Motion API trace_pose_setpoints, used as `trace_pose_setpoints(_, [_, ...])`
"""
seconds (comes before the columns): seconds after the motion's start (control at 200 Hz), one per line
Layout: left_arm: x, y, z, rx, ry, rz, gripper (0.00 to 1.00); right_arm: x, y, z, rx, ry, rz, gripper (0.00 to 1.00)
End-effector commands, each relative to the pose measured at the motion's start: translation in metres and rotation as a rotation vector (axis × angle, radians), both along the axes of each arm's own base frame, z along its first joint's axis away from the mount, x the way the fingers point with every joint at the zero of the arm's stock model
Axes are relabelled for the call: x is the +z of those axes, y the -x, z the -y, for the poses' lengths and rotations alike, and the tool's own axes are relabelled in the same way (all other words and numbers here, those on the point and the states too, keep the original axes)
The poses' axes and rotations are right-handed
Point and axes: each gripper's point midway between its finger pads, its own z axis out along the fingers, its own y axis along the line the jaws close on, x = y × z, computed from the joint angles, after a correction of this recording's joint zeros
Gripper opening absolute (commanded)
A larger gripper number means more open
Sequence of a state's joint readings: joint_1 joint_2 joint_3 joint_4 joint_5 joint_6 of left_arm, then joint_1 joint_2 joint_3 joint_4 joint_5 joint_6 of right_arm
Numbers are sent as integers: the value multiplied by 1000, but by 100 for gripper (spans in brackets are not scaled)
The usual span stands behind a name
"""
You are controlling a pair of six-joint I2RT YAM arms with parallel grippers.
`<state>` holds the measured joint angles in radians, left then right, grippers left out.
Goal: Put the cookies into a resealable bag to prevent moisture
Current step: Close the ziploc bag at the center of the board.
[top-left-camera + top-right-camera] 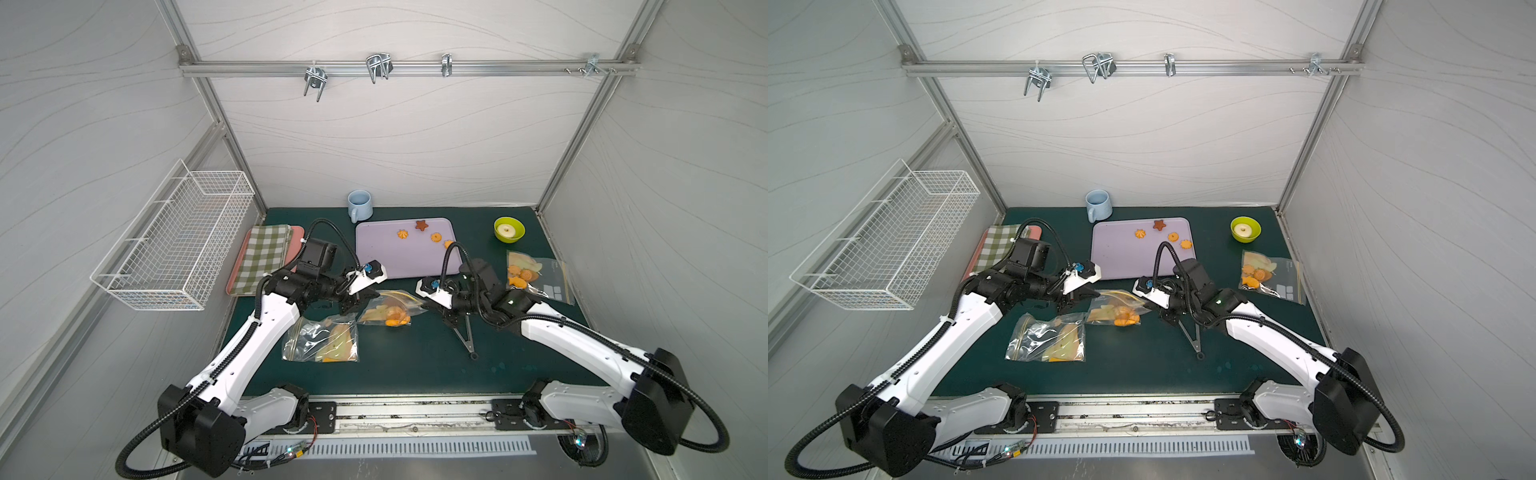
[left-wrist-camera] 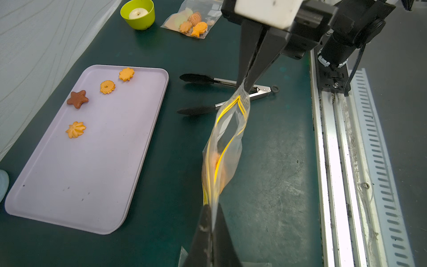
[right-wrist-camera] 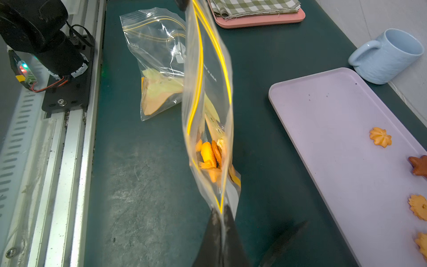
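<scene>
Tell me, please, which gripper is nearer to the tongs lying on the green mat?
Right. The right gripper pinches one end of the bag close beside the tongs. The left gripper pinches the bag's opposite end, farther from them.

Glossy clear plastic bag (image 3: 208,92), matt lilac tray (image 2: 92,161), scuffed matt green mat (image 2: 265,185), checked woven cloth (image 3: 254,7)

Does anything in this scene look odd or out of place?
The bag stretched between the left gripper and right gripper gapes: its yellow zip lines stand apart in the middle. Four cookies lie on the lilac tray, outside any bag.
</scene>
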<state>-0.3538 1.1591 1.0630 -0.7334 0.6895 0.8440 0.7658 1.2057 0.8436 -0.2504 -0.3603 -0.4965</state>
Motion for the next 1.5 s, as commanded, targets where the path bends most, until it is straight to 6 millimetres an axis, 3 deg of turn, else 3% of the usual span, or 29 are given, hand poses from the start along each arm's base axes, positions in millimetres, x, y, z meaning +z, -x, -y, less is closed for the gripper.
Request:
trace_pose_setpoints(0.0, [12,-2,4,-26,36,46,0,7,4,-10,44,-31,20,22])
trace_pose_setpoints(0.055, [12,-2,4,-25,34,48,0,7,4,-11,42,-32,19,18])
trace_pose_setpoints(0.09, [11,-2,4,-25,34,47,0,7,4,-12,41,-33,13,0])
trace_pose_setpoints(0.2, [12,-2,4,-25,34,49,0,9,4,-14,43,-40,12,0])
trace_pose_setpoints(0.24, [12,-2,4,-25,35,49,0,9,4,-14,44,-43,16,19])
trace_pose_setpoints(0.27, [13,-2,4,-25,35,51,0,10,4,-15,45,-47,19,22])
trace_pose_setpoints(0.305, [12,-2,4,-25,34,48,0,11,4,-16,46,-50,19,18])
trace_pose_setpoints(0.345, [12,-2,4,-26,35,49,0,11,3,-16,42,-53,16,0])
trace_pose_setpoints(0.445, [12,-2,4,-26,35,48,0,16,2,-18,38,-72,23,0])
trace_pose_setpoints(0.48, [12,-2,4,-25,35,49,0,16,2,-19,41,-77,26,16])
trace_pose_setpoints(0.52, [12,-2,4,-26,36,46,0,17,2,-20,42,-83,32,18])
trace_pose_setpoints(0.555, [12,-2,4,-26,37,48,0,17,2,-21,43,-83,29,14])
trace_pose_setpoints(0.585, [12,-2,4,-25,37,48,0,17,2,-22,42,-82,25,0])
trace_pose_setpoints(0.705, [13,-1,4,-27,39,49,0,17,2,-25,48,-81,17,0])
trace_pose_setpoints(0.75, [13,-2,4,-26,39,48,0,17,3,-26,55,-85,25,20])
trace_pose_setpoints(0.775, [13,-2,4,-26,39,48,0,17,3,-27,57,-84,25,22])
trace_pose_setpoints(0.83, [13,-2,4,-25,39,50,0,17,3,-27,55,-84,22,16])
trace_pose_setpoints(0.865, [13,-2,4,-25,39,49,0,17,2,-28,54,-84,19,0])
trace_pose_setpoints(0.97, [13,-2,4,-26,38,49,0,18,2,-30,55,-85,15,0])
trace_pose_setpoints(1.01, [13,-2,4,-26,40,50,0,19,2,-30,58,-91,23,14])
trace_pose_setpoints(1.045, [13,-2,4,-26,40,49,0,20,2,-31,58,-94,27,17])
trace_pose_setpoints(1.065, [13,-2,4,-25,40,50,0,20,2,-31,58,-96,26,15])
trace_pose_setpoints(1.105, [13,-2,4,-26,41,49,0,20,1,-32,54,-96,23,0])
trace_pose_setpoints(1.185, [14,-2,4,-28,44,48,0,20,1,-32,51,-97,18,0])
trace_pose_setpoints(1.25, [14,-1,4,-29,45,47,0,21,0,-34,56,-104,27,22])
trace_pose_setpoints(1.3, [14,-1,4,-31,46,47,0,22,0,-35,56,-110,27,16])
trace_pose_setpoints(1.34, [14,-1,5,-32,48,47,0,22,0,-35,52,-110,20,0])
trace_pose_setpoints(1.44, [14,0,5,-35,51,45,0,25,0,-37,58,-117,20,0])
trace_pose_setpoints(1.495, [14,-1,5,-33,51,45,0,25,0,-38,64,-123,24,10])
